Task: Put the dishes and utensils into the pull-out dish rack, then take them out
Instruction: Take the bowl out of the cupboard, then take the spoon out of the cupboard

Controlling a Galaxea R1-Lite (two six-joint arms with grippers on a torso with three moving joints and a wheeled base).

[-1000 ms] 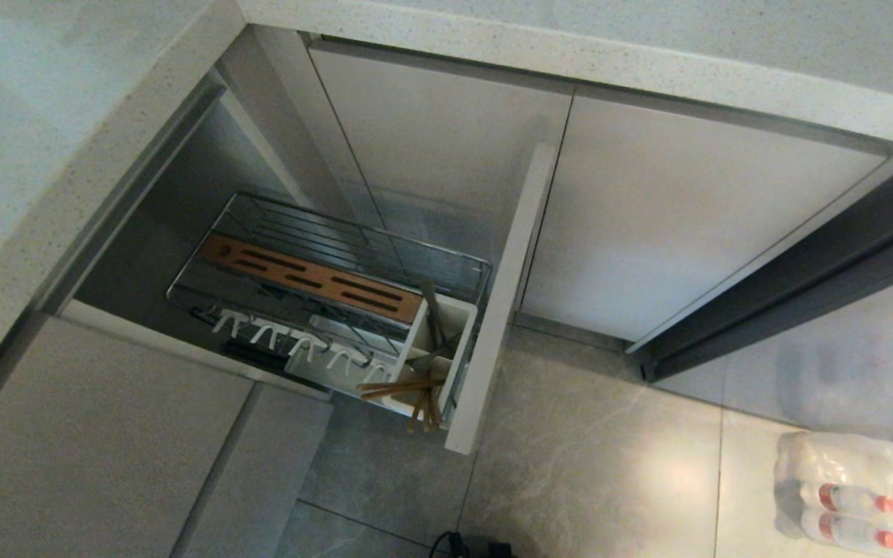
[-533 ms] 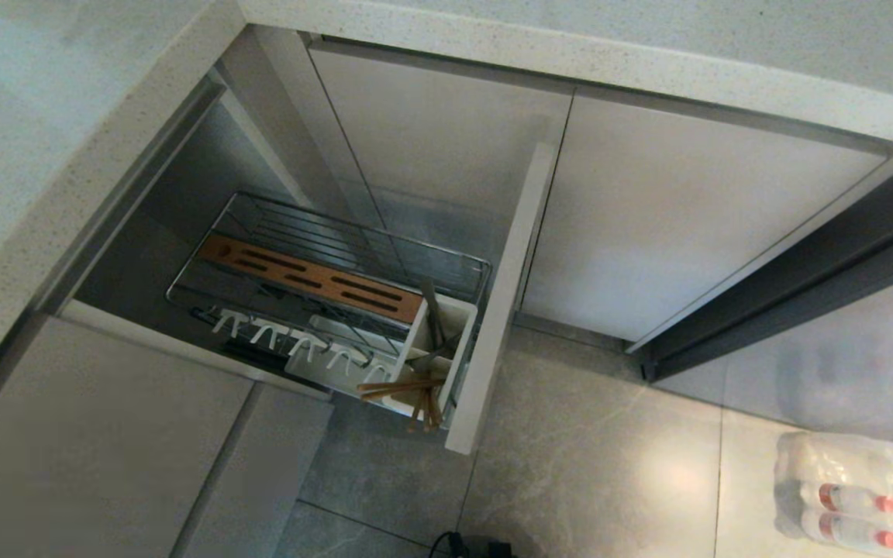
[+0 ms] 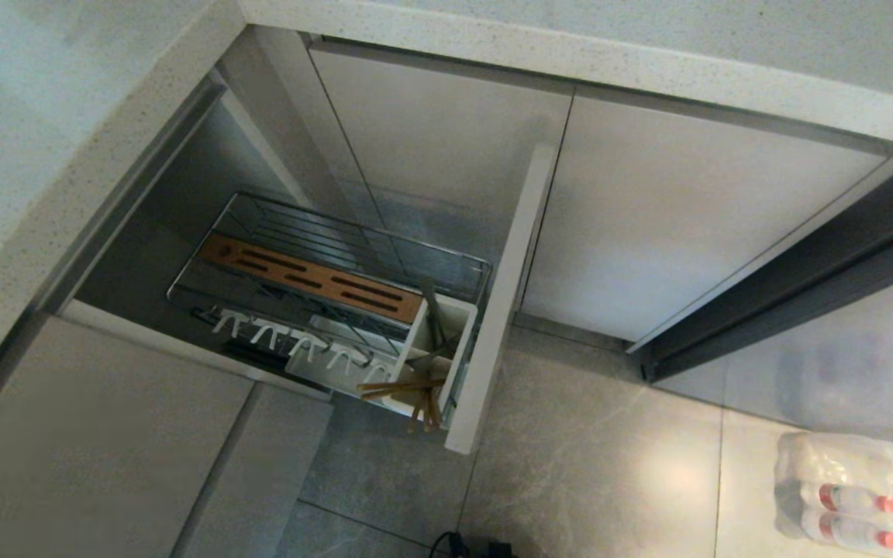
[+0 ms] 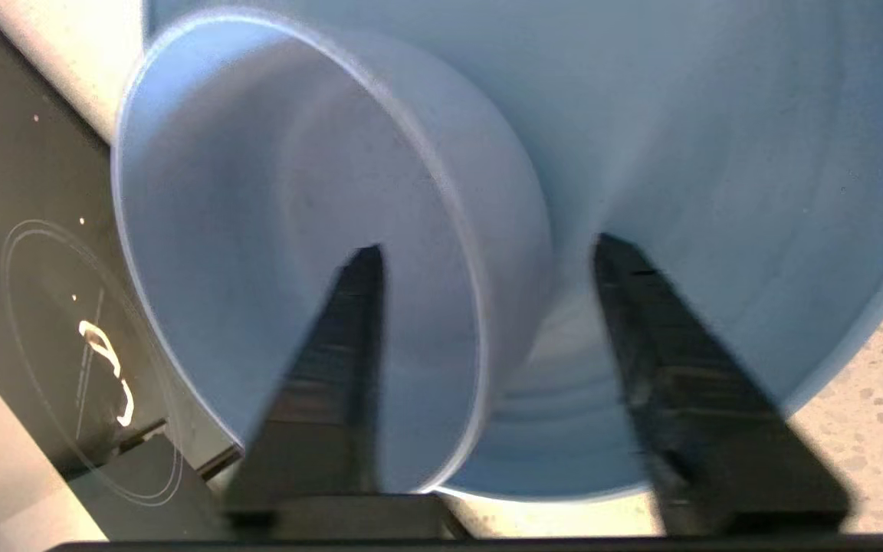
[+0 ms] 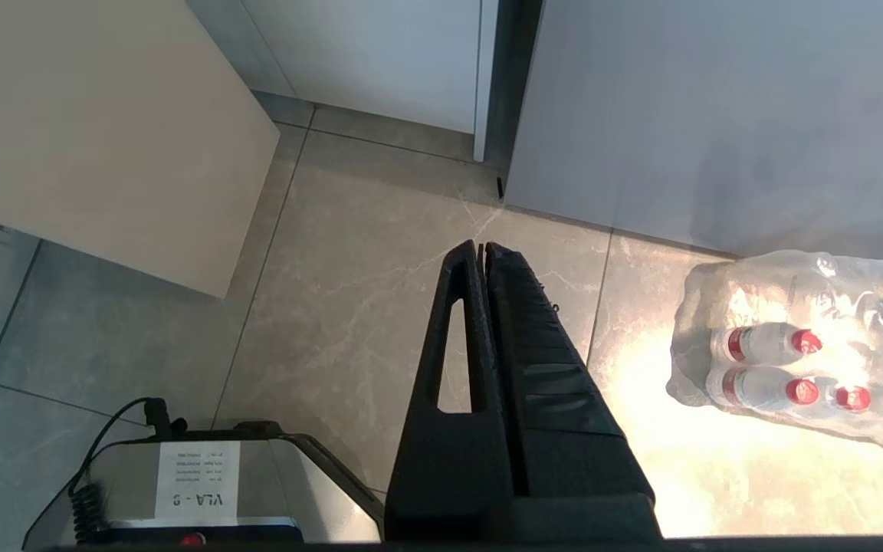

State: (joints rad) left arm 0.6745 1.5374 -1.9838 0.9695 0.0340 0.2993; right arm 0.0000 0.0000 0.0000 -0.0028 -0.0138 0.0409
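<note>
- Spread apart, left gripper fingers straddle the blue-grey bowl rim, not clamping it.
- Bowl leans on light-blue plate, on the counter.
- Right gripper hangs pressed together, empty, above floor.

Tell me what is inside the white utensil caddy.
In the utensil caddy of the dish rack, wooden chopsticks lie across the front compartment and a dark utensil stands behind. The compartments' bottoms are hidden.

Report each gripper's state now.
Left gripper: open, one finger inside the bowl, the other over the plate, gripping nothing.
Right gripper: shut, empty, above the floor.
</note>
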